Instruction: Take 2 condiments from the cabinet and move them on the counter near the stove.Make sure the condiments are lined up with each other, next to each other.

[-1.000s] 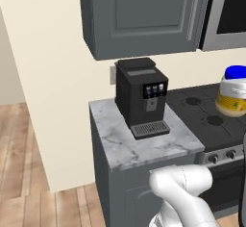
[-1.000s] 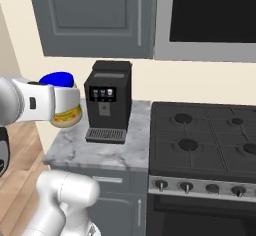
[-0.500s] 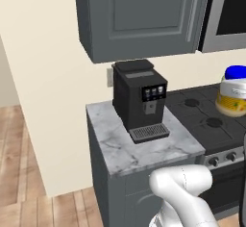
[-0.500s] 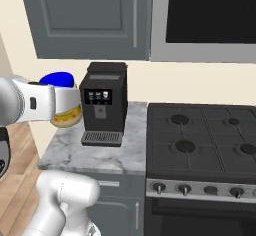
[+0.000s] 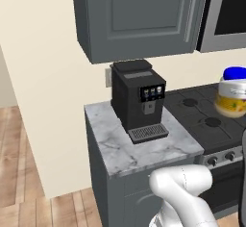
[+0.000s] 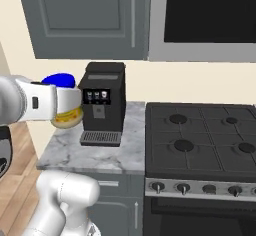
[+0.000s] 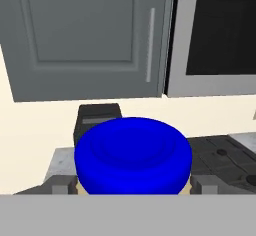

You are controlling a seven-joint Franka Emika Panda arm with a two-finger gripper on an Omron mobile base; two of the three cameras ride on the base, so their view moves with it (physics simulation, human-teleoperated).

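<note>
With the jaws clamped on either side of it, you have the yellow jar (image 7: 133, 156) held up in the air, blue lid up, above the counter (image 6: 70, 152). Behind it stands the black coffee machine (image 6: 102, 103), the stove (image 6: 205, 140) to its right, the closed cabinet (image 7: 82, 37) overhead.

Left base view is looking forward and down from behind-left; right base view from behind-right. Both are sharing the coffee machine (image 5: 138, 99), the counter (image 5: 126, 147), the stove (image 6: 210, 141) and the cabinet (image 6: 90, 17). Hand view is facing the cabinet from close behind the jar (image 7: 133, 156).
</note>
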